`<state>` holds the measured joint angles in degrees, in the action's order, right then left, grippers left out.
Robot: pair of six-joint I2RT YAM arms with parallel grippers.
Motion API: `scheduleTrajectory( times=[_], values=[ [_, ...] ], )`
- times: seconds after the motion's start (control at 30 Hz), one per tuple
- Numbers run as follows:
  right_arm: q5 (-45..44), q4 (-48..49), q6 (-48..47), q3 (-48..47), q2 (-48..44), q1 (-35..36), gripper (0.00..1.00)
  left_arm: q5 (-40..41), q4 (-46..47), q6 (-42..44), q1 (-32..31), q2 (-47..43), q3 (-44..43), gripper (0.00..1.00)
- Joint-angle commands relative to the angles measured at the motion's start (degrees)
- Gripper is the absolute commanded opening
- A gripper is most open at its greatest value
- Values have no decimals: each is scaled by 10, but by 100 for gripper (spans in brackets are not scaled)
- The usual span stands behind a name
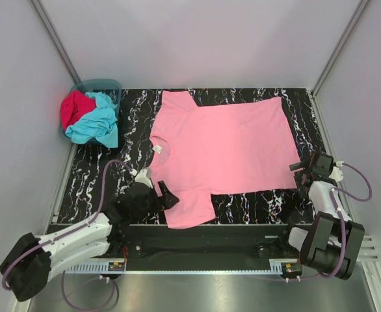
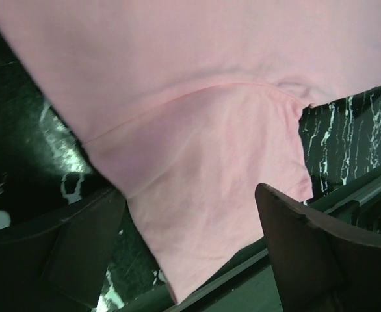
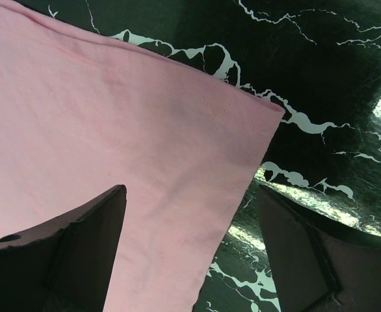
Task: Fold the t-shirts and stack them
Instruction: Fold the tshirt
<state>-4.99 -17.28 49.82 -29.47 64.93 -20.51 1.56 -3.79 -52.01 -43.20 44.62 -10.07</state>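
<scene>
The light pink t-shirt (image 1: 223, 146) lies spread flat on the black marbled table (image 1: 99, 175), its neck and white label (image 1: 157, 149) to the left and its hem to the right. My left gripper (image 1: 163, 194) hovers open over the near sleeve (image 2: 210, 195), one finger over the cloth (image 2: 187, 198) and the other just off its left edge. My right gripper (image 1: 305, 174) stands open above the near hem corner (image 3: 242, 123), straddling the shirt's edge (image 3: 190, 195). A turquoise t-shirt (image 1: 98, 123) and a crimson red one (image 1: 73, 107) sit bunched in the basket.
A teal plastic basket (image 1: 106, 84) stands at the table's back left corner. Grey walls close in the table at the back and on both sides. A metal rail (image 1: 197, 237) runs along the near edge, just past the sleeve.
</scene>
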Motion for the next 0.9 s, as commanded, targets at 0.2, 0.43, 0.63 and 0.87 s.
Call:
scheduleTrajectory(
  times=[0.2,0.43,0.63,0.87],
  values=[
    [-7,1,11,-11,3,1,81,-33,114,-10,-26,118,26,85],
    [-77,-41,25,-37,-11,-2,78,-21,109,-6,-33,101,29,84],
    [-138,-126,1,-89,14,-8,80,-23,129,7,-33,106,32,85],
    [-116,-134,-32,-85,57,-8,82,-52,196,18,-33,151,37,85]
  ],
)
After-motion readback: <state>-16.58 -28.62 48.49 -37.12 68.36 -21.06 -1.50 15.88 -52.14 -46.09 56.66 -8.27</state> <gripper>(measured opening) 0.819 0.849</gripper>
